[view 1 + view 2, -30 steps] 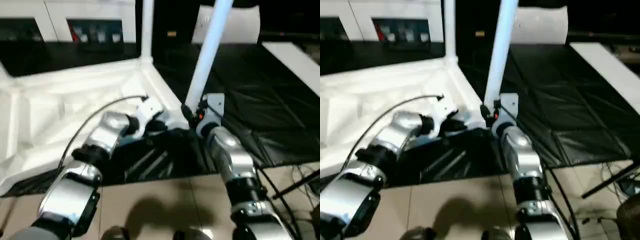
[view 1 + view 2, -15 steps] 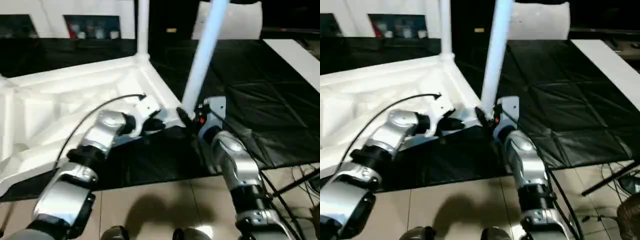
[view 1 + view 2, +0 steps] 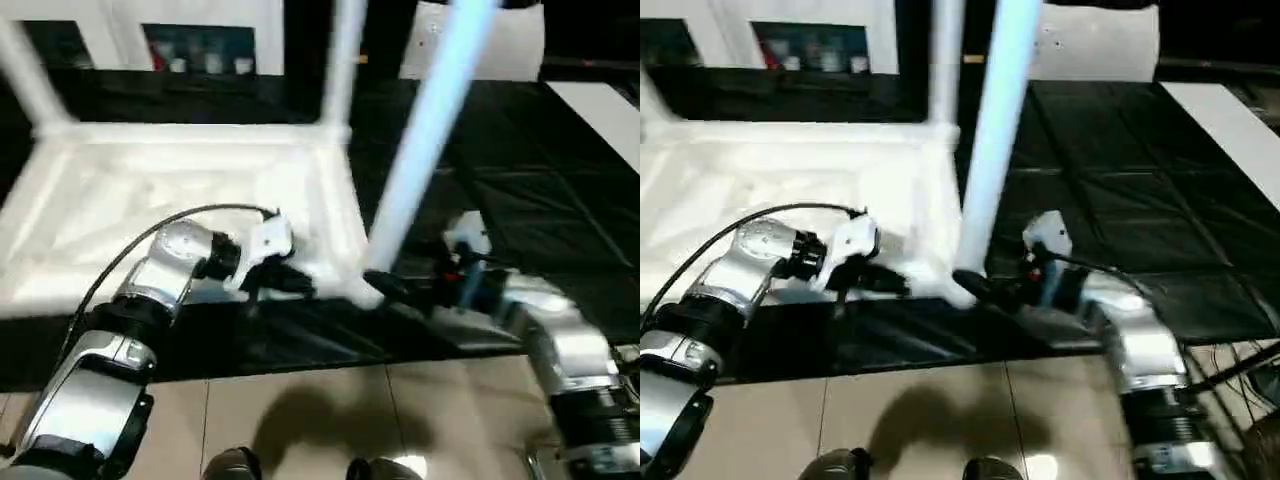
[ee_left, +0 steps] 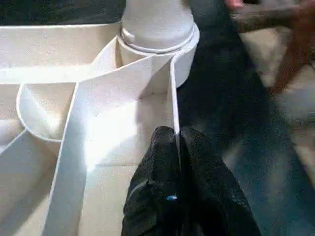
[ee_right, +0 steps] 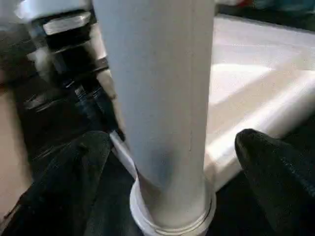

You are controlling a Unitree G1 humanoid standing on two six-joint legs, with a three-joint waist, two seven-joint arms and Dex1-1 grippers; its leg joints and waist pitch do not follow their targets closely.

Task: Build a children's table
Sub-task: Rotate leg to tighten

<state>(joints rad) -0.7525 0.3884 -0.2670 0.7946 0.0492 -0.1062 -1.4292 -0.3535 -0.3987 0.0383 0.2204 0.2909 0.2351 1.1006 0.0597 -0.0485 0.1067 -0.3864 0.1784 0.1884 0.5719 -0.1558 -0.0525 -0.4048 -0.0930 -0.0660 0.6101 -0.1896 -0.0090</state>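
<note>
White tabletop (image 4: 88,113) rim pinched in left hand (image 4: 176,135); right hand (image 5: 167,162) wide around leg (image 5: 157,98), base socketed.

Tabletops: I count one (image 3: 180,190), ribbed side up.
Legs: I see three standing up from its corners, one near (image 3: 430,140), one far middle (image 3: 340,60), one far left (image 3: 28,75).
Grippers: two, left (image 3: 290,283) and right (image 3: 385,287).
Forearms: two silver ones.
Mats: one black mat (image 3: 520,180) under it all.
Cables: one black cable (image 3: 150,235) looping over my left arm.
</note>
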